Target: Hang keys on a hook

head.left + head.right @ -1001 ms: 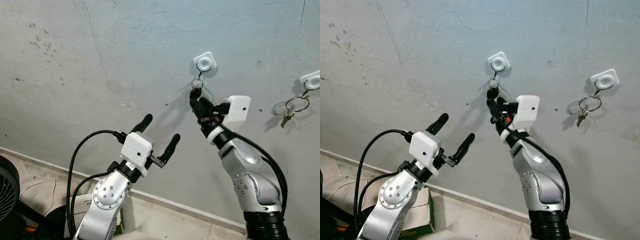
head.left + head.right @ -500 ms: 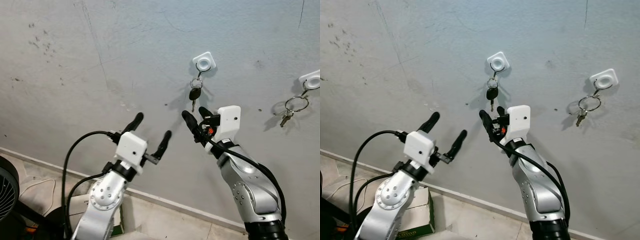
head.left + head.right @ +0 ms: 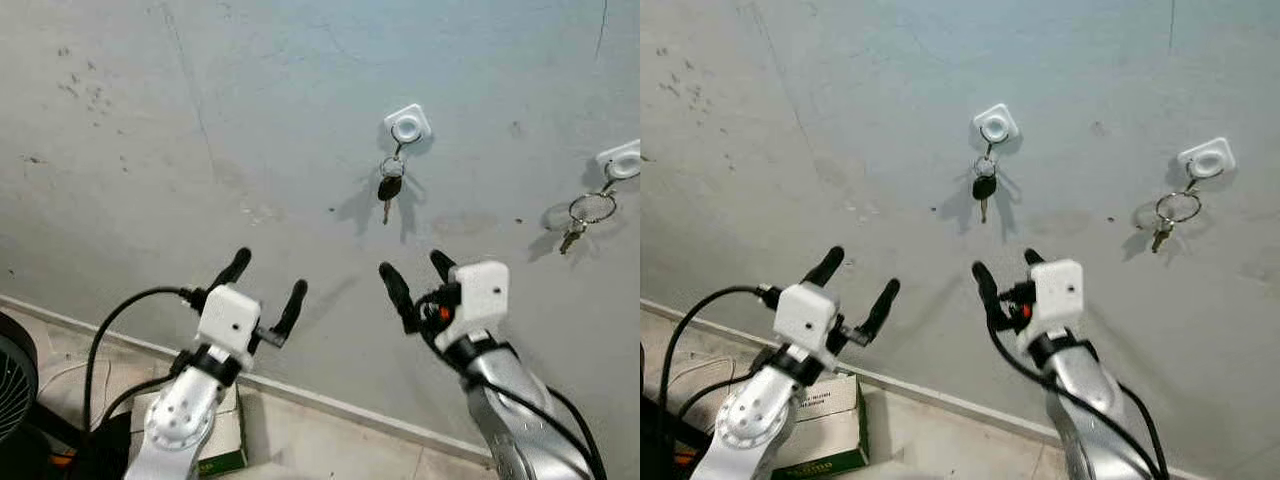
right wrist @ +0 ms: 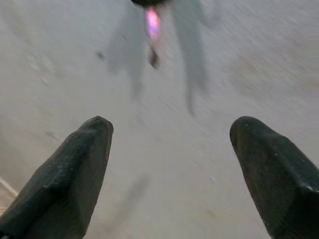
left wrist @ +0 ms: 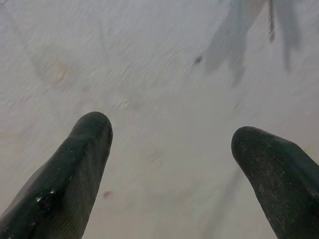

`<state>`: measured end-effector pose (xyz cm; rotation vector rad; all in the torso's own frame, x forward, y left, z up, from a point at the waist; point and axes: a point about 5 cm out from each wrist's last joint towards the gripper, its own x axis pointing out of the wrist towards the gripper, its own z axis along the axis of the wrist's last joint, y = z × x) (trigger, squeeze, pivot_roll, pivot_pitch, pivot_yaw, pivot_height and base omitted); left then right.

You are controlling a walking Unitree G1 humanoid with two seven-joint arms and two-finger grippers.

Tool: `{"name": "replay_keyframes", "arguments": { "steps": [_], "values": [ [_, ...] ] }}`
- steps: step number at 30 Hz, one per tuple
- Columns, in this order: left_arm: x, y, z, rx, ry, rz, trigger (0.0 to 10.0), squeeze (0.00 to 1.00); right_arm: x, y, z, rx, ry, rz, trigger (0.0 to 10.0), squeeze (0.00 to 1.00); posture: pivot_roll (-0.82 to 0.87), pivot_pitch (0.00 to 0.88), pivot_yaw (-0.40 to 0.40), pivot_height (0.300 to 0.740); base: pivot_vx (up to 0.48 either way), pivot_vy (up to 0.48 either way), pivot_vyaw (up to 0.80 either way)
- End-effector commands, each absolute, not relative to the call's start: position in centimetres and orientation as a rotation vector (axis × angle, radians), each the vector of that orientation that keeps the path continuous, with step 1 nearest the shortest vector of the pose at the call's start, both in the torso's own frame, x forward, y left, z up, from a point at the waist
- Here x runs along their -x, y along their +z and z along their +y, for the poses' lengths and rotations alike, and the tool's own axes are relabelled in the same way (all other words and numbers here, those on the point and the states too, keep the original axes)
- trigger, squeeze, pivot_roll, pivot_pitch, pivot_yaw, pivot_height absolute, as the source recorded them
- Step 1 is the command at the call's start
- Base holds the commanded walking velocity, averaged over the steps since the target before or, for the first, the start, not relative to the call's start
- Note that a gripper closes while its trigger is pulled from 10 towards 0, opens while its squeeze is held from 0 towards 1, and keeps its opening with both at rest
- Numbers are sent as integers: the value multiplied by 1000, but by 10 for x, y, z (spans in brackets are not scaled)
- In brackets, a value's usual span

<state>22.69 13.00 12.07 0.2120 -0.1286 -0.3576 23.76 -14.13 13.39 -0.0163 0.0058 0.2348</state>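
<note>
Now the right gripper [image 3: 412, 282] stands below the keys [image 3: 388, 187] with its two black fingers spread wide and nothing between them, well apart from the wall. Above it, the keys dangle by their ring from the white hook [image 3: 408, 126], the black-headed key hanging straight down against the grey wall [image 3: 200, 120]. The left gripper [image 3: 265, 285] is likewise spread and empty, off to the left. A second hook [image 3: 622, 159] further right carries another key ring [image 3: 590, 210]. Judged from this, the hanging step looks finished; the next move calls only for drawing the arms clear without brushing the keys.
</note>
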Motion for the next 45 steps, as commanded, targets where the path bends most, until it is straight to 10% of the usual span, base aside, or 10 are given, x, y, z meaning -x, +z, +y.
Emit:
{"name": "replay_keyframes", "arguments": {
  "steps": [1, 7, 8, 9, 10, 45],
  "values": [
    [-225, 120, 138, -224, -305, -100, 10000, 0, -234, 141, -144, 39, 203, -27, 10000, 1000, 24, 0, 45, 740, 0, 0, 0],
    [-222, 116, 139, -230, -299, -64, 10000, 0, -233, 134, -153, 14, 167, 18, 10000, 1000, 18, 0, 46, 740, 0, 0, 0],
    [-223, 116, 138, -228, -299, -65, 10000, 0, -233, 133, -153, 18, 166, 29, 10000, 792, 14, 0, 46, 740, 0, 0, 0],
    [-223, 116, 138, -228, -299, -65, 10000, 0, -233, 133, -153, 18, 166, 29, 10000, 792, 14, 0, 46, 740, 0, 0, 0],
    [-224, 115, 137, -212, -294, -58, 10000, 0, -234, 133, -154, 23, 160, 36, 10000, 0, 8, 0, 49, 740, 0, 0, -788],
    [-243, 104, 119, -61, -285, 54, 10000, 0, -243, 130, -153, -1, 205, 71, 10000, 0, -19, 0, 23, 740, 0, 0, -705]
  ]
}}
